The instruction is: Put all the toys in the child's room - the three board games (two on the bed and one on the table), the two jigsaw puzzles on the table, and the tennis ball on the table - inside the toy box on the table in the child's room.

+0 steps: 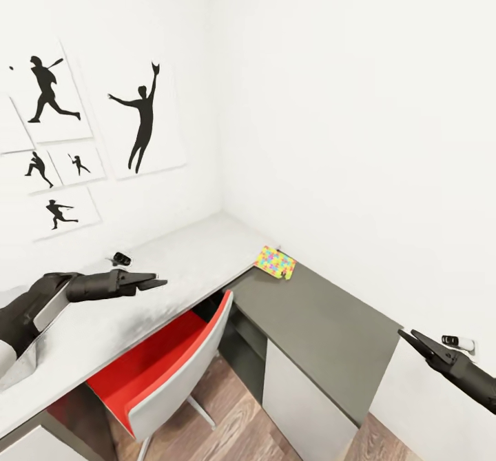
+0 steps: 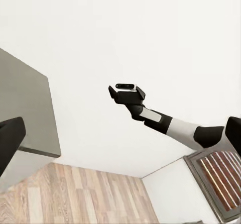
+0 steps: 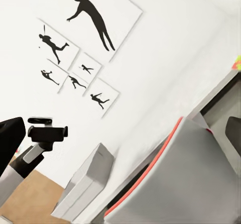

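At the corner of the room, one jigsaw puzzle (image 1: 275, 262) lies at the seam where the pale table (image 1: 186, 268) meets the lower dark-grey-topped cabinet (image 1: 317, 323), close to the right wall; its near edge looks slightly raised, exact tilt unclear. Red chair (image 1: 172, 364) is pushed under the table left of the puzzle, seat back facing the robot. Black sports-silhouette prints (image 1: 141, 120) hang on the left wall. Wood-plank floor (image 1: 234, 419) shows beneath the chair.

Left gripper (image 1: 155, 282) hovers over the table top, well apart from the puzzle, fingers wide open and holding nothing. Right gripper (image 1: 413, 340) hangs off the cabinet's right end, near the wall, cut off by the frame edge; whether its fingers are parted can't be told.

Left wrist view catches the right arm (image 2: 165, 121) against white wall, plus a louvred panel (image 2: 218, 176). Right wrist view has the prints, chair back (image 3: 191, 179) and a sliver of puzzle (image 3: 237, 62) at the edge.
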Robot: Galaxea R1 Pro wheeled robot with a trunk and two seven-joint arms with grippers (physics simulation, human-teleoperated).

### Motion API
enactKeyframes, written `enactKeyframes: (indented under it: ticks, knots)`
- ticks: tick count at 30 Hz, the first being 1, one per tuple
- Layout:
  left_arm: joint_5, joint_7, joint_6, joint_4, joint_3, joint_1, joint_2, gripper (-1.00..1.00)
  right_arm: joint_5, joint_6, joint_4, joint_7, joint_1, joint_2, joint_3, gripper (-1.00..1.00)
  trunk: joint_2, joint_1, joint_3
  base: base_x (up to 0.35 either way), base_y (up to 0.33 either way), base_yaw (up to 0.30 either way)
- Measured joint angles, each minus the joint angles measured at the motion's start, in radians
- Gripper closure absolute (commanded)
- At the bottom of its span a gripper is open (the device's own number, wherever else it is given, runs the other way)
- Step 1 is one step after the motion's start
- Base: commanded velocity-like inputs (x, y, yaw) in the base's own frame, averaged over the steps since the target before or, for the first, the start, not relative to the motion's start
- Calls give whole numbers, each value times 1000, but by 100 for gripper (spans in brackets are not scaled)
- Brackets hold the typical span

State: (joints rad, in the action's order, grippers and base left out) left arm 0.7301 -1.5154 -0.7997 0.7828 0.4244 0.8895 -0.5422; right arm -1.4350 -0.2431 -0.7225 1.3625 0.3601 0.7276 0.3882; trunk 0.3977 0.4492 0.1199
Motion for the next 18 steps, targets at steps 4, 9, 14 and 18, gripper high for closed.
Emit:
enactKeyframes:
  ticks: [4,9,14,18]
  knots:
    - [-6,2,1,-3,-46,-7,-21,-100,15,5,-4,-35,0,0,0,-100,0,0,-3,0,0,15]
    - [-11,2,1,-4,-62,-14,-28,-100,26,16,-8,-62,0,-1,0,-100,0,0,-6,0,0,5]
    - [-12,6,2,-5,-68,-19,-31,-100,30,26,-9,-75,0,-2,2,-100,0,0,-9,0,0,1]
    - [-13,7,7,-5,-70,-21,-31,-100,32,28,-9,-78,0,-2,2,-100,0,0,-9,0,0,0]
